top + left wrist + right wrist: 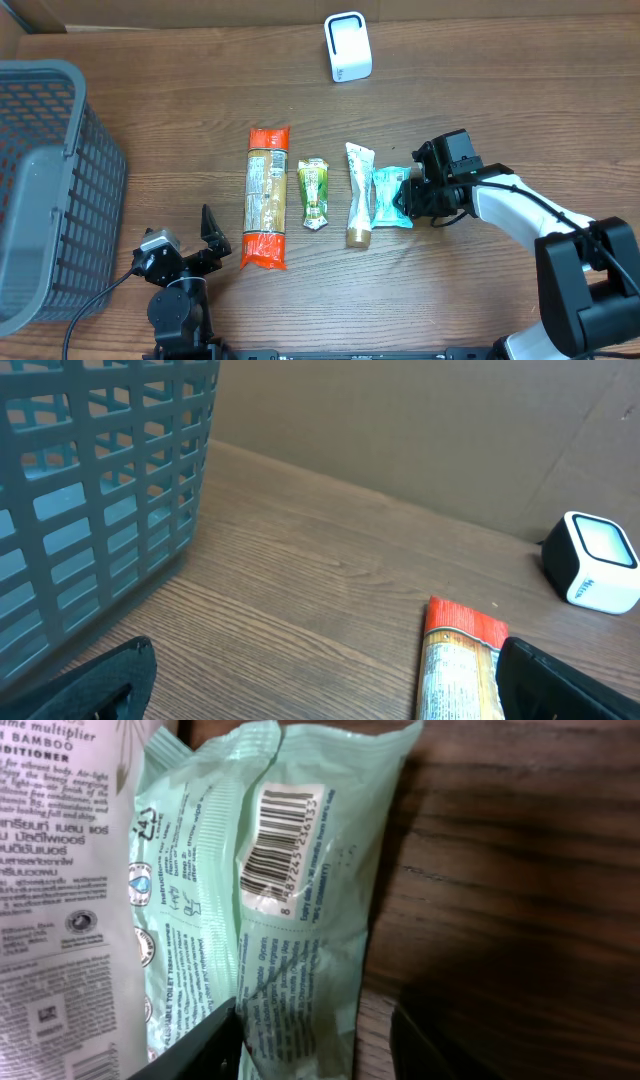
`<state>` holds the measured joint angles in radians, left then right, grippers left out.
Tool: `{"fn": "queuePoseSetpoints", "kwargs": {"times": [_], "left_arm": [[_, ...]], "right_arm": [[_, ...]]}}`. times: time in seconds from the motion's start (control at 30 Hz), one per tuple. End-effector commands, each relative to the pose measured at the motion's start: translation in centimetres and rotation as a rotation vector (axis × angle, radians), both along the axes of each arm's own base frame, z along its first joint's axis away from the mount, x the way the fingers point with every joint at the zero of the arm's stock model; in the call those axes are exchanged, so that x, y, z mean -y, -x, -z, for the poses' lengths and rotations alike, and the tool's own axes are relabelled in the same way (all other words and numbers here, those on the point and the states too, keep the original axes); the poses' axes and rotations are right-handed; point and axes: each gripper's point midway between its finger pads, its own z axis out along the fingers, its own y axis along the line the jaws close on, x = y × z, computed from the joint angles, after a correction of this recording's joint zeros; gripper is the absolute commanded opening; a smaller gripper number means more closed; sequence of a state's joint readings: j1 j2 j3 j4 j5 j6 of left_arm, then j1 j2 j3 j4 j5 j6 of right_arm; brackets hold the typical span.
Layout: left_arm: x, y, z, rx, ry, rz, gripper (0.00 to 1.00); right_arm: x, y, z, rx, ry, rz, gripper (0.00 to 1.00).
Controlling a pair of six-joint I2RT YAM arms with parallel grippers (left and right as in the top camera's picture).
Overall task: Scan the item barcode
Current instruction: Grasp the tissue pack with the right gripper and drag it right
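Observation:
A pale green wipes packet (389, 196) lies flat on the table, rightmost in a row of items. Its barcode (278, 835) faces up in the right wrist view. My right gripper (408, 200) is down at the packet's right end, its jaws astride the near part of the packet (300, 900). One finger (205, 1045) lies against the wrapper. The other finger (440, 1040) stands on the wood, a small gap away from the packet's edge. The white scanner (348, 46) stands at the back. My left gripper (185, 245) rests wide open at the front left, holding nothing.
A long orange packet (267, 196), a small green sachet (314, 193) and a white tube (359, 193) lie in the row left of the wipes. A grey mesh basket (50, 190) fills the left side. Cardboard walls close off the back.

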<state>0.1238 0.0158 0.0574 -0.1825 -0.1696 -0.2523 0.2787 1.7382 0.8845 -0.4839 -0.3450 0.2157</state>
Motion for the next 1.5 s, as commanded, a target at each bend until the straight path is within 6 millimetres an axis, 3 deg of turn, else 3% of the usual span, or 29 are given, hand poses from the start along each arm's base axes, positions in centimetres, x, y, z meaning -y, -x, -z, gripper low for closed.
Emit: {"fn": "queuePoseSetpoints", "kwargs": {"times": [0.0, 0.2, 0.33, 0.57, 0.7, 0.87, 1.07, 1.33, 1.47], "left_arm": [[-0.1, 0.1, -0.2, 0.006, -0.019, -0.006, 1.0], [-0.1, 0.1, -0.2, 0.006, -0.019, -0.006, 1.0], [-0.1, 0.1, -0.2, 0.006, -0.019, -0.006, 1.0], [-0.1, 0.1, -0.2, 0.006, -0.019, -0.006, 1.0], [-0.1, 0.1, -0.2, 0.006, -0.019, -0.006, 1.0], [-0.1, 0.1, -0.2, 0.006, -0.019, -0.006, 1.0], [-0.1, 0.1, -0.2, 0.006, -0.019, -0.006, 1.0], [-0.1, 0.1, -0.2, 0.006, -0.019, -0.006, 1.0], [-0.1, 0.1, -0.2, 0.006, -0.019, -0.006, 1.0]], "right_arm": [[2.4, 3.6, 4.4, -0.216, 0.077, 0.133, 0.48], [4.4, 3.1, 4.0, -0.26, 0.038, 0.22, 0.49], [5.4, 1.1, 2.6, -0.224, 0.035, 0.215, 0.56], [5.3, -3.2, -2.3, -0.126, 0.036, 0.134, 0.6], [4.7, -4.3, -5.5, -0.105, 0.016, 0.092, 0.6], [3.7, -2.8, -6.4, -0.161, -0.019, 0.036, 0.6], [0.1, 0.6, -6.9, -0.265, -0.165, -0.055, 0.58], [-2.6, 3.4, -3.8, -0.318, -0.156, -0.067, 0.57], [-1.4, 3.0, -2.2, -0.31, -0.081, 0.007, 0.57]]}}
